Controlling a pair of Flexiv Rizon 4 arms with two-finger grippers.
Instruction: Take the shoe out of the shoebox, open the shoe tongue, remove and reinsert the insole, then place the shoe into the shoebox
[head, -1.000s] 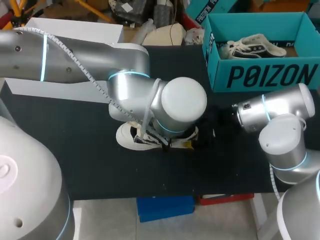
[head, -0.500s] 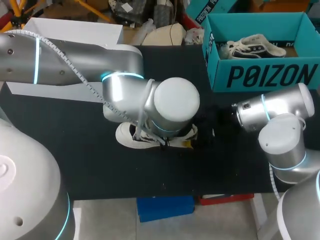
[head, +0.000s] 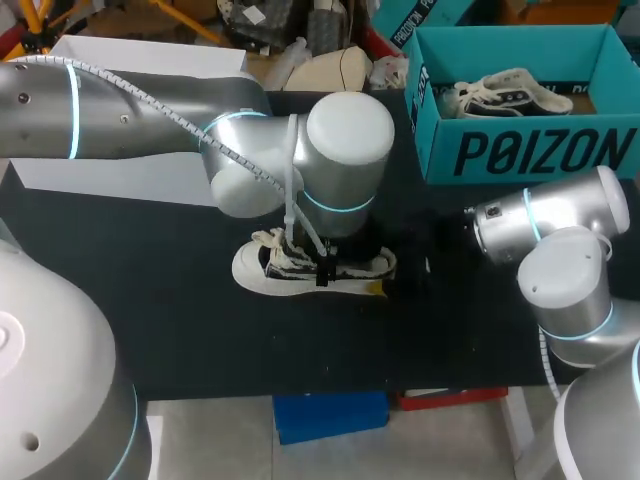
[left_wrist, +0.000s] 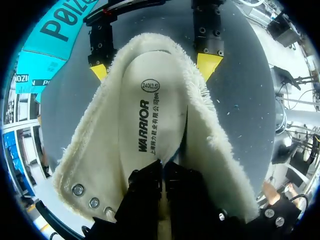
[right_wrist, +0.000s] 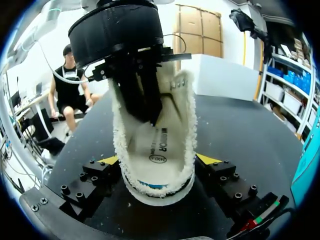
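Two claws at work: right claw (right_wrist: 157, 160) clamps the shoe (head: 300, 270) by its heel on the worktop (head: 150, 300); left claw (left_wrist: 162, 172) sits inside, pinched tight on the insole (left_wrist: 150, 115).

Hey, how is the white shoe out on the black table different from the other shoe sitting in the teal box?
Place: the white fleece-lined shoe lies on the black table; the white-and-dark shoe lies inside the teal cardboard shoebox.
Handling: the table shoe is spread open, insole bare, with my left gripper reaching into it and my right gripper clamping its heel; the boxed shoe lies untouched.
Both are pale lace-up sneakers.
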